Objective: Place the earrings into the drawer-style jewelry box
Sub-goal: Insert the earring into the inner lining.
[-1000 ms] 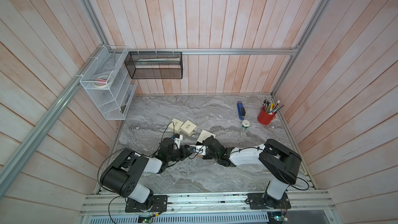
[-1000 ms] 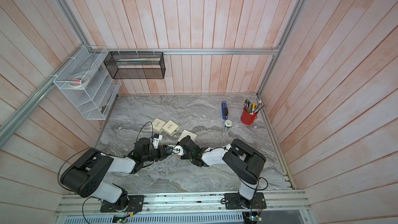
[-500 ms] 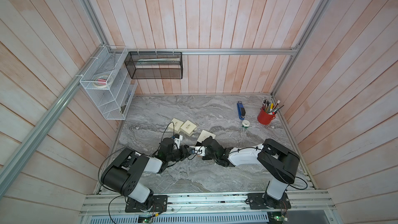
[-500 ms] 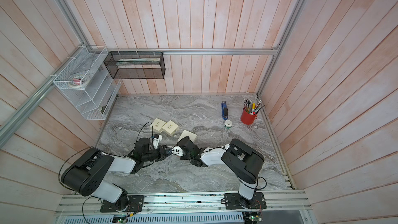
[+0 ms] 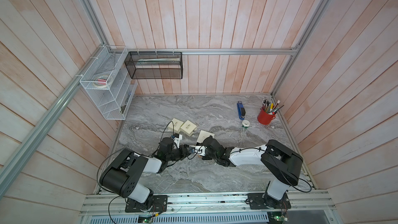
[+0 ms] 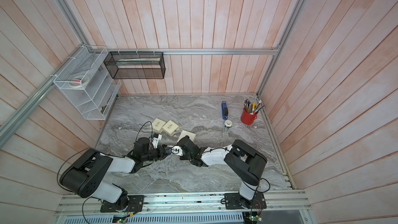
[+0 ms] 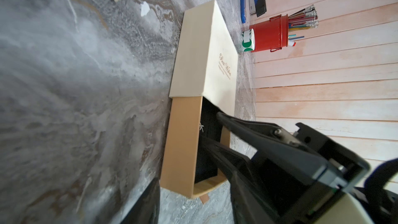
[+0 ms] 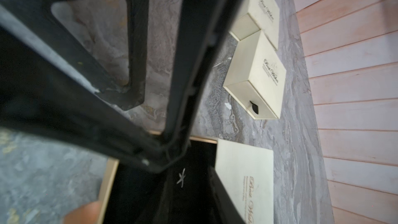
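Note:
The drawer-style jewelry box point(image 5: 205, 135) point(image 6: 189, 135) is cream, and its tan drawer point(image 7: 183, 138) is pulled out, showing black lining. One of the earrings point(image 7: 201, 127) point(image 8: 181, 177), a tiny silvery star, lies loose on that lining. My right gripper point(image 7: 211, 128) point(image 8: 189, 199) reaches into the drawer, open, with its fingers on either side of the earring and not touching it. My left gripper point(image 7: 193, 205) point(image 5: 186, 148) is open at the drawer's near end. One finger is beside the drawer wall and one above it. The orange pull tab point(image 7: 204, 199) lies free between them.
Two closed cream boxes point(image 5: 175, 124) point(image 5: 188, 127) sit just behind the left gripper. At the back right are a blue stapler point(image 5: 241, 110), a tape roll point(image 5: 245, 123) and a red pencil cup point(image 5: 266, 116). A white wire shelf point(image 5: 107, 87) and a black mesh basket point(image 5: 154, 65) hang on the walls.
My right gripper's jaws have come apart over the drawer. Both arms have stayed almost where they were.

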Available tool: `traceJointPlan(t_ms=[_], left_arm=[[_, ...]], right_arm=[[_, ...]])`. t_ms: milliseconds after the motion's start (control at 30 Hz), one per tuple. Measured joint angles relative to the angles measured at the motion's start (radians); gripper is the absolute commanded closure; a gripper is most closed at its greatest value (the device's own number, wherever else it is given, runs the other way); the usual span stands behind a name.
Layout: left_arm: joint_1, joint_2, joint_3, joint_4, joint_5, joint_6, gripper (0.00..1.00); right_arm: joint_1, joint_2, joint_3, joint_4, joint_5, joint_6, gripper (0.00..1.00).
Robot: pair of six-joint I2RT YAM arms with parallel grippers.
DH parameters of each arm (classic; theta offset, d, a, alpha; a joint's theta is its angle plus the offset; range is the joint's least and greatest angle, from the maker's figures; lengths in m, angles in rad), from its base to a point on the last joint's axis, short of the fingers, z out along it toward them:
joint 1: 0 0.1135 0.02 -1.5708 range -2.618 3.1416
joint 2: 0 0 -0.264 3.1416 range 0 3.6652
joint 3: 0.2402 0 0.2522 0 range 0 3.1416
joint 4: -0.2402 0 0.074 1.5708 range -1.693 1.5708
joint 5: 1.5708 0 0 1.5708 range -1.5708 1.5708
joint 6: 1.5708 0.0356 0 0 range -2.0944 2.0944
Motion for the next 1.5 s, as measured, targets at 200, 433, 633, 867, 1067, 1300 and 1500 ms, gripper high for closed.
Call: traceJointPlan(t_ms=[200, 433, 633, 867, 1067, 1300, 1500], left_arm=[[0.009, -0.029, 0.028, -0.051, -0.006, 0.035, 0.47], [0.011, -0.037, 0.035, -0.097, -0.027, 0.068, 0.47], [0.011, -0.055, 0.055, -0.164, -0.066, 0.121, 0.47], [0.011, -0.066, 0.114, -0.24, -0.11, 0.194, 0.48], [0.011, -0.066, 0.119, -0.256, -0.121, 0.212, 0.48], [0.01, -0.066, 0.119, -0.256, -0.124, 0.212, 0.48], [0.01, -0.066, 0.119, -0.256, -0.124, 0.212, 0.48]], right_arm=[[-0.003, -0.093, 0.0, -0.006, -0.02, 0.063, 0.66], [-0.072, -0.132, 0.024, -0.072, -0.093, 0.325, 1.0], [-0.2, -0.065, 0.187, -0.249, -0.294, 0.599, 1.0], [-0.262, 0.053, 0.259, -0.385, -0.491, 0.746, 1.0], [-0.256, 0.095, 0.286, -0.444, -0.547, 0.771, 1.0], [-0.245, 0.128, 0.307, -0.473, -0.564, 0.771, 1.0], [-0.243, 0.136, 0.308, -0.496, -0.57, 0.77, 1.0]])
